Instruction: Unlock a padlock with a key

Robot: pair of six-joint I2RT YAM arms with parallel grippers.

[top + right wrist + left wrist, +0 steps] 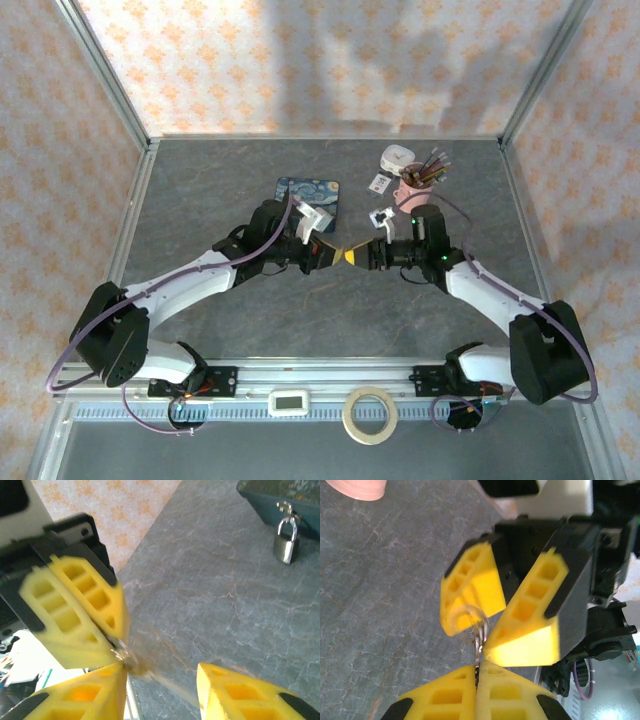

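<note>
The small silvery key (479, 642) sticks up from my left gripper (477, 672), which is shut on it; its ring end (470, 617) is blurred. My right gripper (472, 639) faces it with jaws open on either side of the ring. In the top view the left gripper (335, 255) and right gripper (362, 256) meet tip to tip at the table's middle. In the right wrist view my right gripper (160, 680) is open, and the key (122, 655) lies against its left fingertip. The padlock (286, 542) hangs shut from the blue tin (285, 495), well apart.
The starry-night tin (307, 195) lies just behind the left wrist. A pink cup of coloured pencils (415, 190), a white object (398, 156) and small cards (379, 184) stand at the back right. A tape roll (368, 414) and a timer (291, 402) rest on the front rail.
</note>
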